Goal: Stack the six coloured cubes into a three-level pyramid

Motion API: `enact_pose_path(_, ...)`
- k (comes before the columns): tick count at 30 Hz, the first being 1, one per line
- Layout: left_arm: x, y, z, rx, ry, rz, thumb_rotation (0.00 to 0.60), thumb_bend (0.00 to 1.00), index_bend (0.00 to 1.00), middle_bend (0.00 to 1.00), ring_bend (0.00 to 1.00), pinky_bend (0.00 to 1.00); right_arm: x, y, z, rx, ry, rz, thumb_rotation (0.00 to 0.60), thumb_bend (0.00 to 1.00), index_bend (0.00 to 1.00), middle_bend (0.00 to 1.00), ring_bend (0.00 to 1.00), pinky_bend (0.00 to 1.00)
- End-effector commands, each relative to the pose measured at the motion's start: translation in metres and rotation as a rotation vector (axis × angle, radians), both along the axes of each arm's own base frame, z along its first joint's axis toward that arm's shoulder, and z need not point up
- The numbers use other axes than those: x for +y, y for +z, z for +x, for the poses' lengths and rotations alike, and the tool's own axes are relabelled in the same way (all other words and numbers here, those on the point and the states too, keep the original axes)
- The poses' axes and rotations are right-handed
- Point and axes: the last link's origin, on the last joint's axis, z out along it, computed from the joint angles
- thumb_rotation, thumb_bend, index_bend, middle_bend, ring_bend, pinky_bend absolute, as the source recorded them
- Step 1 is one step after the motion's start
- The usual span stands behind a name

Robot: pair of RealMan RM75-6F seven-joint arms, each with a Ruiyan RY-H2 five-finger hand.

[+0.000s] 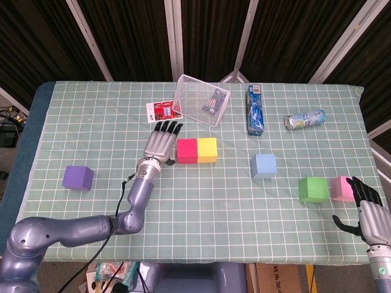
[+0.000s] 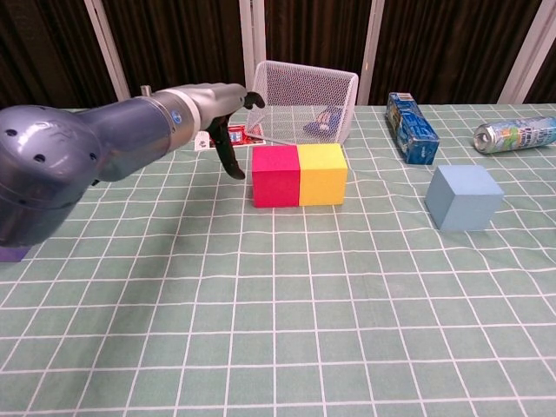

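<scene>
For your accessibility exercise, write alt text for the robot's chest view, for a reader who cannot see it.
A red cube and a yellow cube sit touching side by side on a green checked tablecloth. The left robot hand hovers empty just left of them; a blue cube stands apart at right.

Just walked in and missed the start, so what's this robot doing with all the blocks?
It is building a pyramid from coloured cubes, and only the base is begun. The red cube and yellow cube sit side by side, touching. The left robot hand is open just left of the red cube, holding nothing. The blue cube, green cube, pink cube and purple cube lie scattered and unstacked. The right robot hand waits empty near the pink cube.
</scene>
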Motion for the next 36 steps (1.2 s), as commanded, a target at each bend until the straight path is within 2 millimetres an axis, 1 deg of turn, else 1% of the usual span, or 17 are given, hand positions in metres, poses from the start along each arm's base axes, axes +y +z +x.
enact_pose_path(1,0.001,0.010,-0.011,0.025,0.018,0.016,0.600,0.17,0.00,0.03,0.00,0.02,0.000,0.000,0.000,-0.001,-0.002,0.000,0.600,0.30,0.00,0.00,0.00,0.00)
enact_pose_path(7,0.005,0.021,-0.024,0.046,0.039,0.041,0.600,0.17,0.00,0.03,0.00,0.02,0.000,-0.001,0.000,-0.002,-0.005,0.001,0.600,0.30,0.00,0.00,0.00,0.00)
enact_pose_path(12,0.002,0.029,-0.031,0.041,0.041,0.053,0.600,0.17,0.00,0.03,0.00,0.02,0.000,0.000,0.000,-0.001,-0.006,0.003,0.600,0.30,0.00,0.00,0.00,0.00)
enact_pose_path(15,-0.003,0.038,-0.041,0.038,0.035,0.074,0.600,0.17,0.00,0.02,0.00,0.02,0.000,0.000,-0.001,0.002,-0.008,0.001,0.600,0.30,0.00,0.00,0.00,0.00)
enact_pose_path(20,-0.015,0.062,-0.058,-0.005,0.041,0.116,0.600,0.17,0.00,0.02,0.00,0.02,0.001,0.002,-0.001,0.008,-0.005,-0.002,0.600,0.30,0.00,0.00,0.00,0.00)
enact_pose_path(21,-0.020,0.071,-0.063,-0.020,0.039,0.129,0.600,0.16,0.00,0.02,0.00,0.01,0.001,0.002,-0.001,0.010,-0.004,-0.001,0.600,0.30,0.00,0.00,0.00,0.00)
enact_pose_path(24,-0.033,0.089,-0.073,-0.038,0.042,0.150,0.600,0.13,0.00,0.01,0.00,0.00,0.001,0.001,-0.001,0.019,-0.003,0.002,0.600,0.30,0.00,0.00,0.00,0.00)
enact_pose_path(28,-0.063,0.112,-0.092,-0.052,0.065,0.174,0.600,0.11,0.00,0.00,0.00,0.00,0.001,0.001,0.001,0.038,0.008,0.001,0.600,0.30,0.00,0.00,0.00,0.00)
enact_pose_path(32,-0.094,0.130,-0.110,-0.073,0.085,0.190,0.600,0.11,0.00,0.00,0.00,0.00,0.000,0.000,0.003,0.050,0.006,0.001,0.600,0.30,0.00,0.00,0.00,0.00)
enact_pose_path(36,-0.117,0.148,-0.125,-0.083,0.084,0.224,0.600,0.11,0.00,0.00,0.00,0.00,-0.002,0.000,0.006,0.071,0.009,-0.002,0.600,0.30,0.00,0.00,0.00,0.00)
